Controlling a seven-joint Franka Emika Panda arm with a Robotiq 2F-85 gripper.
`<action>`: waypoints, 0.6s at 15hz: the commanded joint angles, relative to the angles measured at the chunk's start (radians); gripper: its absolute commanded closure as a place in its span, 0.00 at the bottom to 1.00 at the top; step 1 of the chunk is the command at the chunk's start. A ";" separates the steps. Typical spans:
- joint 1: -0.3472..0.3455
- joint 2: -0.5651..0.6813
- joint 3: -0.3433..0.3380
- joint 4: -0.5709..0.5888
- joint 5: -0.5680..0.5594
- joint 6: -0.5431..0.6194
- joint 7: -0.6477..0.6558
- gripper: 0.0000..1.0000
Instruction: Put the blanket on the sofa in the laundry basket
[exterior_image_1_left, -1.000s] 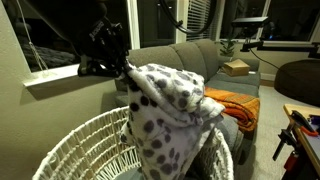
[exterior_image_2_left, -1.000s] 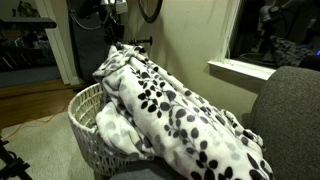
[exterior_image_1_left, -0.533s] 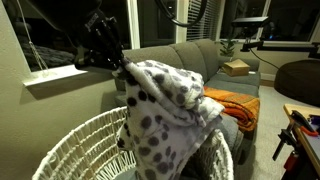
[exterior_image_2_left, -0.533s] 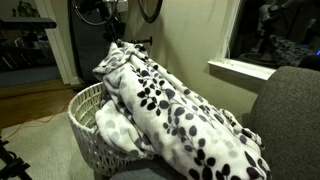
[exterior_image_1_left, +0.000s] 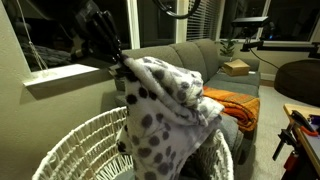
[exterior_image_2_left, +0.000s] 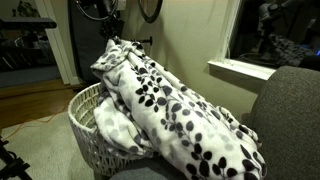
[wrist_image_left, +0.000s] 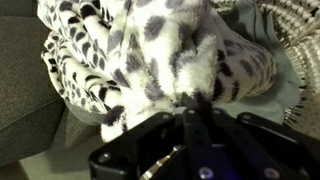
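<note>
Pincer (wrist_image_left: 190, 108): clamped shut on a bunched fold of the blanket (exterior_image_1_left: 165, 100), held high so the cloth hangs free.
Blanket: trails from the sofa (exterior_image_1_left: 205, 55) across the laundry basket (exterior_image_1_left: 75, 140) rim, lower folds inside.
Judgement: the height appears meant to clear the rim.

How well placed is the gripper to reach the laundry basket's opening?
Probably yes: the gripper, shut on the blanket, sits above the laundry basket; its mouth is open, with only the blanket itself draped over the rim.

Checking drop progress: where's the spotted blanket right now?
In both exterior views the blanket hangs from the gripper, trailing off the sofa over the laundry basket rim.
</note>
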 joint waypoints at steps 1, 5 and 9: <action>0.015 0.009 0.029 0.064 0.035 -0.052 -0.066 0.98; 0.016 0.013 0.045 0.080 0.051 -0.066 -0.120 0.98; 0.020 0.020 0.055 0.101 0.062 -0.087 -0.159 0.98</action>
